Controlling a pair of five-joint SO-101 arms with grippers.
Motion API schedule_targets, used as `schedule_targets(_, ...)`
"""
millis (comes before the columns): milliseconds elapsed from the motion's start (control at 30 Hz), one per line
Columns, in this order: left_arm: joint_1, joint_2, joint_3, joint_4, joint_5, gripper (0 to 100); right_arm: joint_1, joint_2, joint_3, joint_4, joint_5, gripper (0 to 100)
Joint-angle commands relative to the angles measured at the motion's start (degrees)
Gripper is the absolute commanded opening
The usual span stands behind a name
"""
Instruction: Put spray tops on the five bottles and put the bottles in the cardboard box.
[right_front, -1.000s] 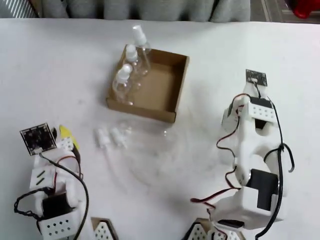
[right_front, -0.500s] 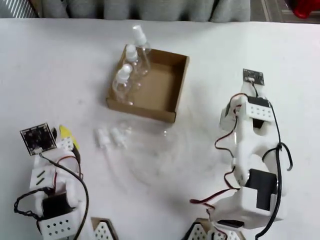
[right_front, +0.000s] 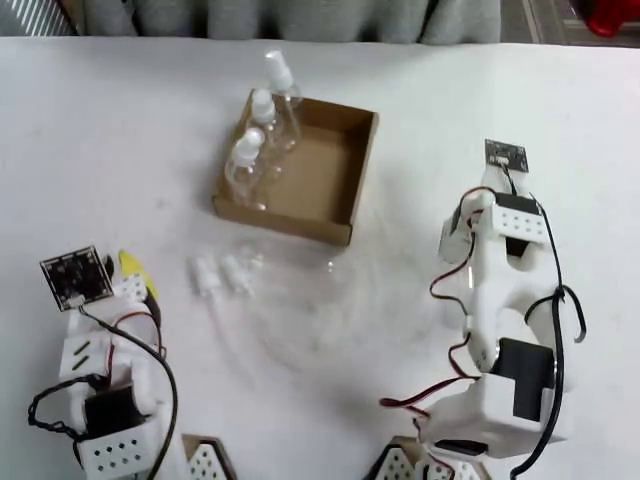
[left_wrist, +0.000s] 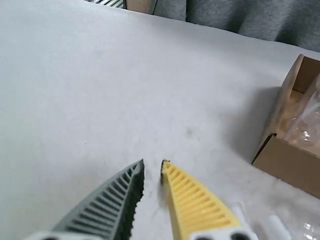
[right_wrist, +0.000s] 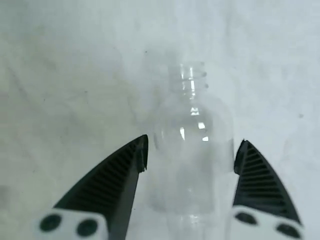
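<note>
A: Right gripper (right_wrist: 192, 150)?
B: Spread, one jaw either side of the clear, topless plastic bottle (right_wrist: 192, 120) on the table's right side. Its long axis runs along the fingers, neck pointing away.
A: Left gripper (left_wrist: 152, 170)?
B: Slightly open, empty, near left, farther off.
</note>
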Motion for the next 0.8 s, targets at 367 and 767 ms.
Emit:
schedule_targets(367,1.0,-1.0,-1.5,-1.7,0.4,7,-0.6,1.7,-4.8,-0.5,1.0,27.4)
schedule_targets(767,1.0,-1.0,-1.5,-1.7,0.4,7,-0.9,2.0,-4.9,-1.0,4.5,27.6)
